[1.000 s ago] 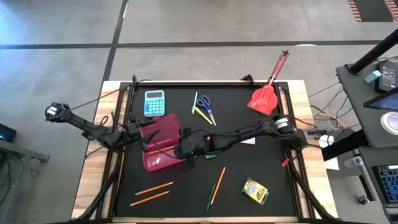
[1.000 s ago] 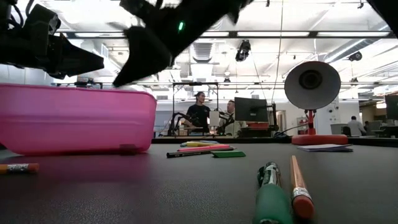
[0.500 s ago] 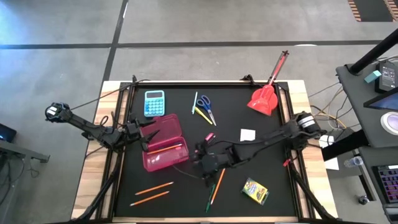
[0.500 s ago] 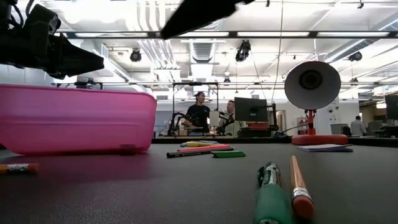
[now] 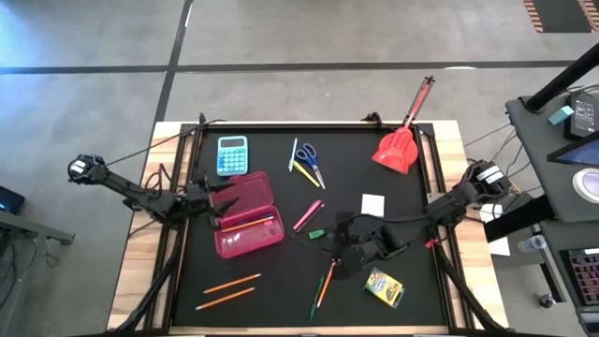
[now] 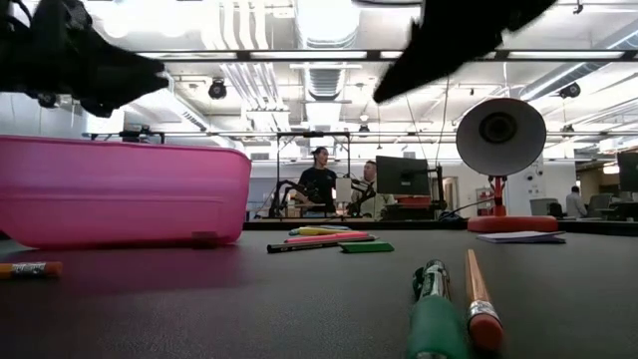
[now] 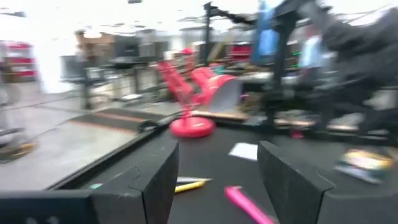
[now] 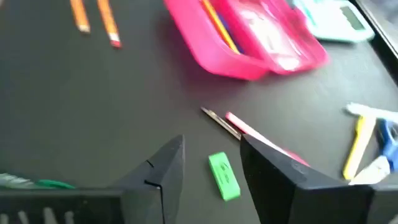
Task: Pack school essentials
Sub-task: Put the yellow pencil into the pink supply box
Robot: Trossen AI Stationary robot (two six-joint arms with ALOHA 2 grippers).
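Both sets of jaws stand spread and empty: your right gripper [image 5: 348, 251] hangs over the bench [image 5: 412, 201] centre, your left gripper [image 5: 222, 203] at the pink case's [image 5: 248, 215] 9 o'clock rim. You see a crayon box [image 5: 385, 286] at 5 o'clock of the right gripper, scissors [image 5: 309, 159] at 11 o'clock, and a green eraser [image 8: 224, 176] just beyond its fingers [image 8: 163, 171].

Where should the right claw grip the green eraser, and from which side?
Come straight down and pinch the green eraser across its short width, one finger on each long side. It lies flat on the table, apart from the pink pen, and the open right claw hangs just above it.
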